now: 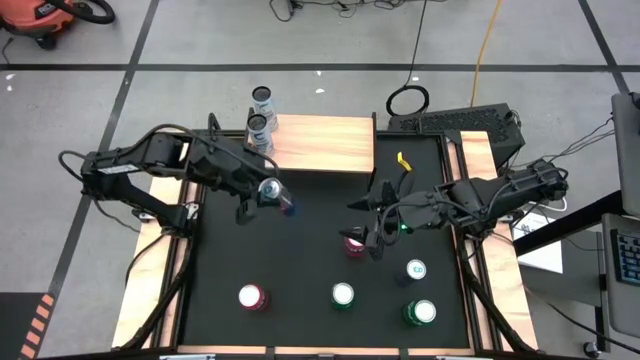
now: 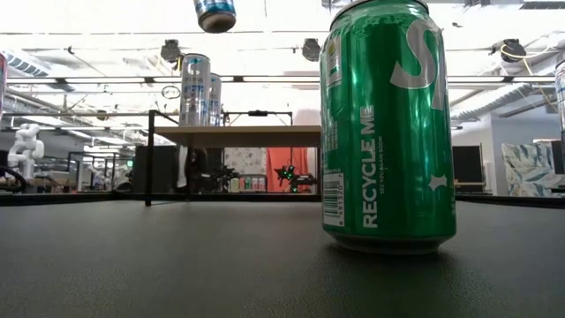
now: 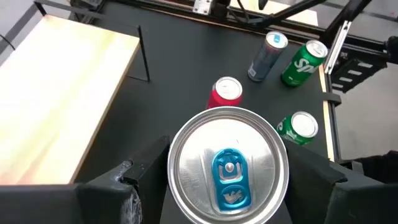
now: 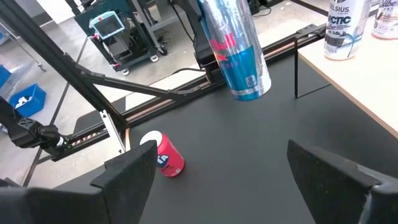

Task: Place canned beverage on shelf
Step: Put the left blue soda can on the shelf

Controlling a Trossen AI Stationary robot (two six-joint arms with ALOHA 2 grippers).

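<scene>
My left gripper (image 1: 266,196) is shut on a silver-and-blue can (image 1: 278,198), held in the air just in front of the shelf (image 1: 318,142). The shelf is a light-wood board on black legs at the table's far side. Two tall cans (image 1: 261,113) stand on the shelf's left end. The held can's top with its blue tab fills the left wrist view (image 3: 229,168). My right gripper (image 1: 374,238) is open and empty above the table's middle right, beside a pink-red can (image 1: 354,246) standing on the mat. My left gripper pinches the can's upper part between its two fingers (image 3: 134,180), one on each side just under the rim (image 3: 177,155). The fingers come from the table's left. The can hangs clear of the table, tilted, with its base (image 4: 249,87) lowest.
A red can (image 1: 250,297), a green can (image 1: 343,295), another green can (image 1: 420,312) and a blue-white can (image 1: 416,270) stand near the front edge. The green one fills the low view (image 2: 388,124). Black mat lies between the shelf and these cans.
</scene>
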